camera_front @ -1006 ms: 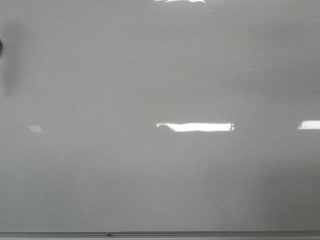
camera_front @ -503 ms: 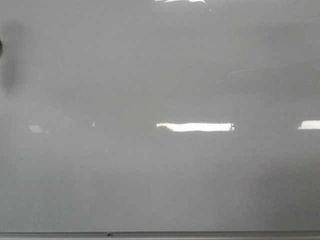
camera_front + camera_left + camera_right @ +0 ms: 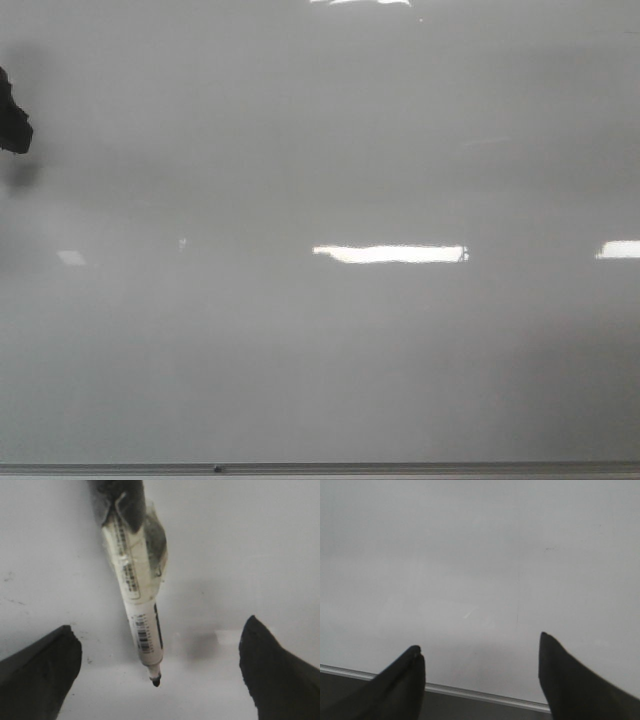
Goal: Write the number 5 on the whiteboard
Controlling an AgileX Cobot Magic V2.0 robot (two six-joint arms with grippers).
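Left gripper point(image 3: 157, 672) edged in, spread wide, marker point(image 3: 137, 595) tip near whiteboard point(image 3: 400, 350)

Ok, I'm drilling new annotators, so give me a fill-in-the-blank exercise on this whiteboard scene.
1. The left gripper is open near a ___.
2. The right gripper holds ___.
3. The whiteboard carries ___ written digit.
Missing words: marker; nothing; no.
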